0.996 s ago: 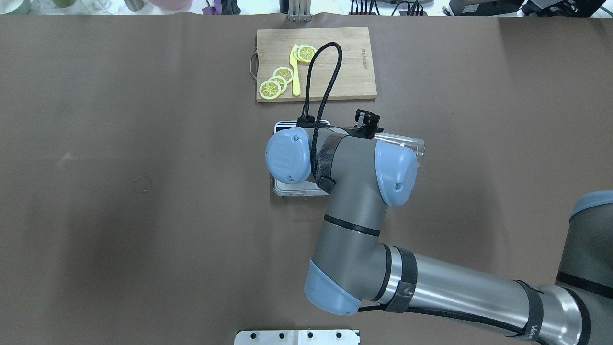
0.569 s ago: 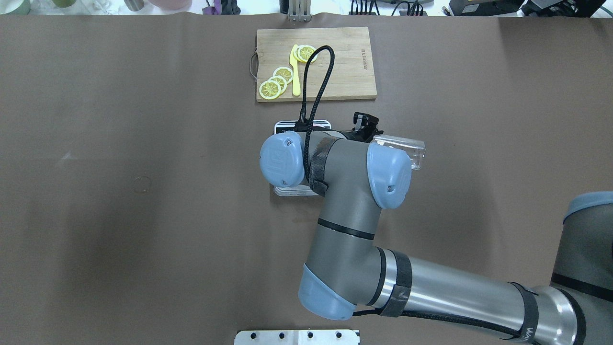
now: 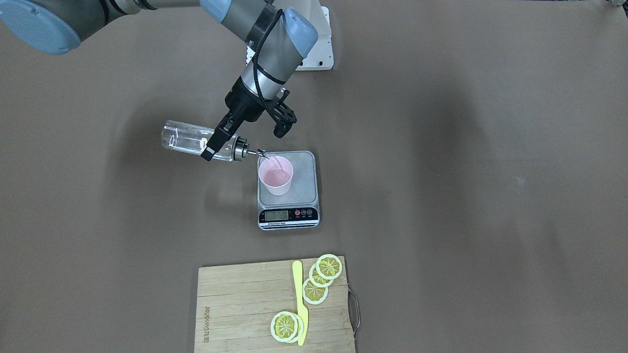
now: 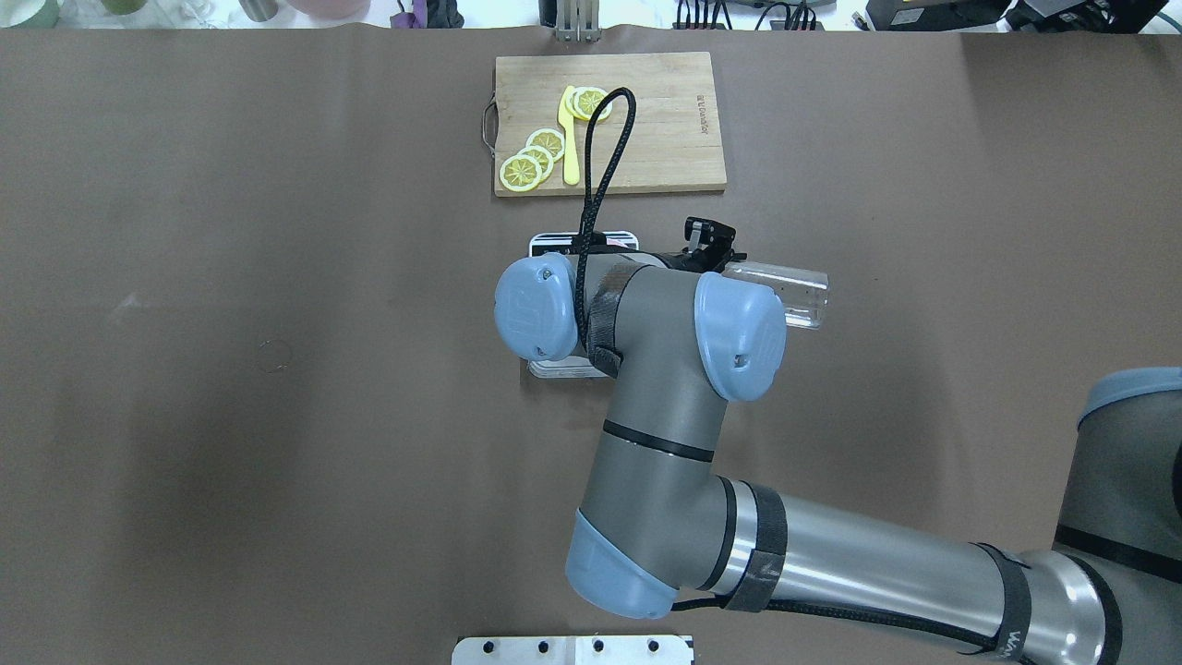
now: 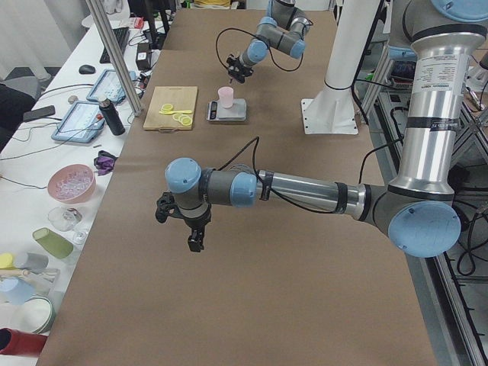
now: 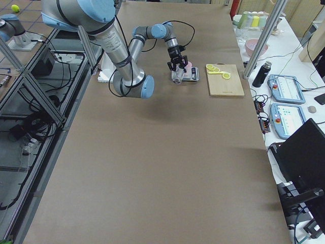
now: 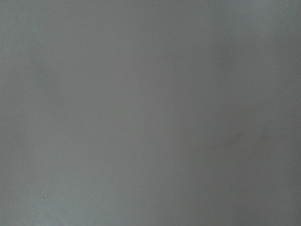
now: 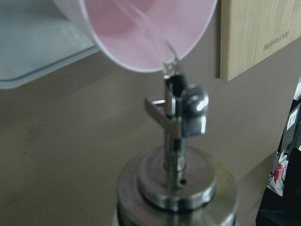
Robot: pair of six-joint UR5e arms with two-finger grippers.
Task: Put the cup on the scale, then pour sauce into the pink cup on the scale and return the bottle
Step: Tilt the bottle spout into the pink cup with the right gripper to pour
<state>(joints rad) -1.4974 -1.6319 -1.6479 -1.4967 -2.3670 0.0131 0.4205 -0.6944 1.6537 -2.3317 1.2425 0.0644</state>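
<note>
So my right gripper (image 3: 216, 142) is clamping the bottle (image 3: 189, 139) up near its neck, fingers pressed tight against the glass. I'm holding it tipped nearly flat, base pointing out to my right and the metal spout (image 8: 176, 108) aiming at the cup (image 3: 275, 175). The spout's tip is hanging right at the cup's rim, and a thin clear stream of sauce (image 8: 146, 29) is running out of it down onto the pink inner wall.

The cup is standing upright on the scale (image 3: 304, 169), on my right-hand half of the steel platform, and the display strip is facing away from me. Past the scale, a wooden cutting board (image 3: 235, 304) is sitting with lemon slices (image 3: 328, 266) and a yellow knife (image 3: 299, 299) on it.

My left gripper (image 5: 194, 229) is hanging over bare brown table, well apart from all this. Honestly I can't tell if its fingers are spread or closed, since only the far side camera is catching it.
</note>
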